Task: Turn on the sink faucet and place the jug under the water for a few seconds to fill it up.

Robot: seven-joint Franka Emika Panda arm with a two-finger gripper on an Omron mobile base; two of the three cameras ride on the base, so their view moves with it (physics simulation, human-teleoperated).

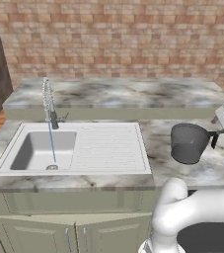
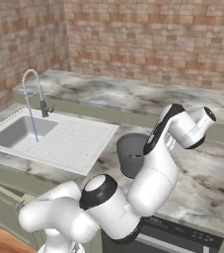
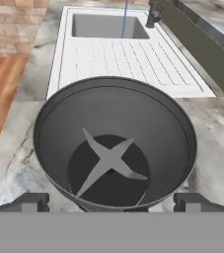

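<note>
We are bracketing the dark grey bucket-like jug [image 3: 116, 148] with released jaws; closing squarely on its rim should help.

Dark grey jug [image 1: 188, 143], paler grey cross inside its bottom. Right of a light grey-white sink [image 1: 111, 168] with ribbed board. Thin blue water [image 1: 51, 143] over the sink. Chrome faucet [image 1: 47, 101], grey-veined marble counter [image 1: 202, 170], red-brown brick wall [image 1: 133, 34] behind the sink.

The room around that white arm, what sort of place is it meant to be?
A kitchen, computer-rendered by the look of it. A white sink with a ribbed draining board sits in a marble counter, a chrome spring-neck faucet runs water, and green cabinets stand below.
</note>
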